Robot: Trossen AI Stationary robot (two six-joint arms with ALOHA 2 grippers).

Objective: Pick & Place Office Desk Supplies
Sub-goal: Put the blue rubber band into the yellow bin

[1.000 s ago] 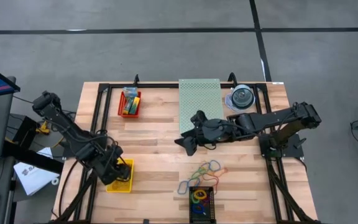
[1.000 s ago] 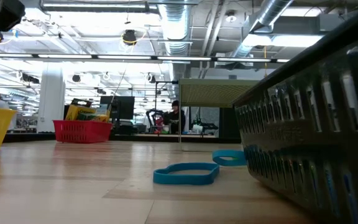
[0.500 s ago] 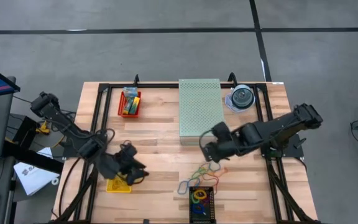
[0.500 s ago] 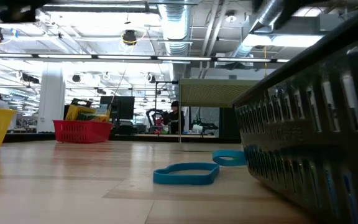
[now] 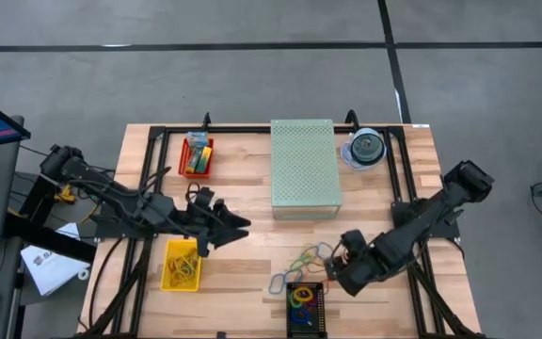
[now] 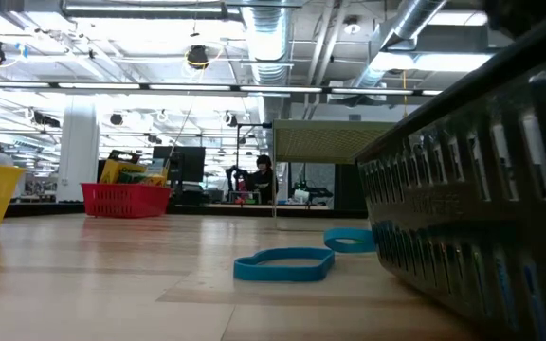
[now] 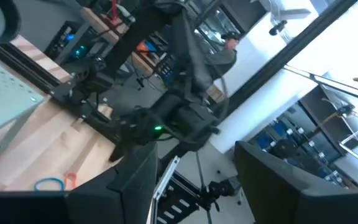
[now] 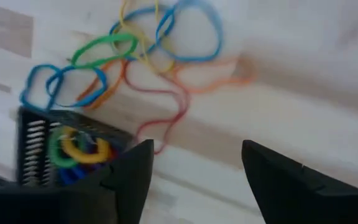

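Rubber bands (image 8: 148,68) — beyond open right gripper (image 8: 194,180)

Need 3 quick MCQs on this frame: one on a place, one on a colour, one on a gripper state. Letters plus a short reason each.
1. Where does the loose pile of rubber bands lie?
A. inside the red basket
B. on the bare table just beyond the black mesh tray
C. on top of the pale green box

2. What colour is the basket that lies beside the left gripper and holds a few bands?
A. yellow
B. blue
C. white

3. How are the right gripper's fingers set?
A. shut on a crayon box
B. shut on a blue band
C. spread apart, holding nothing

Key: 1 B, the high view shows the bands on the wood next to the black mesh tray. 2 A, it is yellow in the high view. 3 C, the right wrist view shows a wide gap between the fingers, with nothing in it.
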